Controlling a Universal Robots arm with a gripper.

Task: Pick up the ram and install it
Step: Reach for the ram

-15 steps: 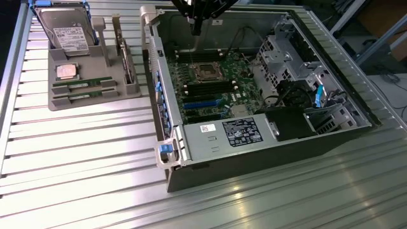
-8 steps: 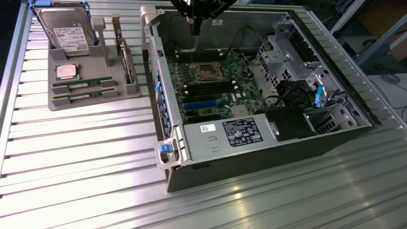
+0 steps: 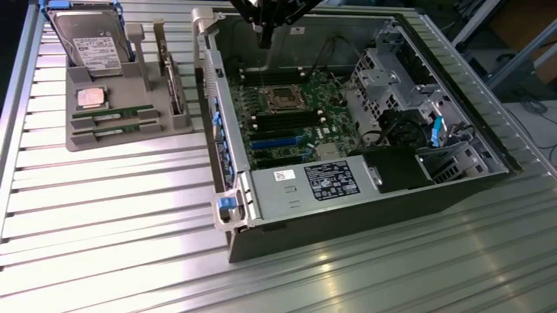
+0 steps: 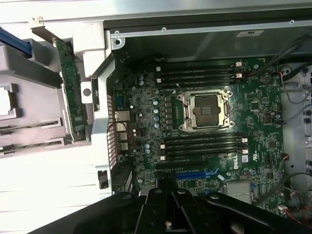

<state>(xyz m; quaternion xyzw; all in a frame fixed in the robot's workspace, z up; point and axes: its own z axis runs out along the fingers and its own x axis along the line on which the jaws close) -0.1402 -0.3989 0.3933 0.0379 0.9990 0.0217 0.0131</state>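
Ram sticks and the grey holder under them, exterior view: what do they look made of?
The ram sticks look like green circuit board with a dull finish and a pale label on each. The holder is an even matte grey with no glint, likely plastic, though painted metal cannot be ruled out.

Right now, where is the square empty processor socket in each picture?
Exterior view: the processor socket sits mid-way on the green motherboard, toward the picture's top centre.
Wrist view: the processor socket lies between two banks of black memory slots.
Shared landmark: the blue slot beyond one bank.
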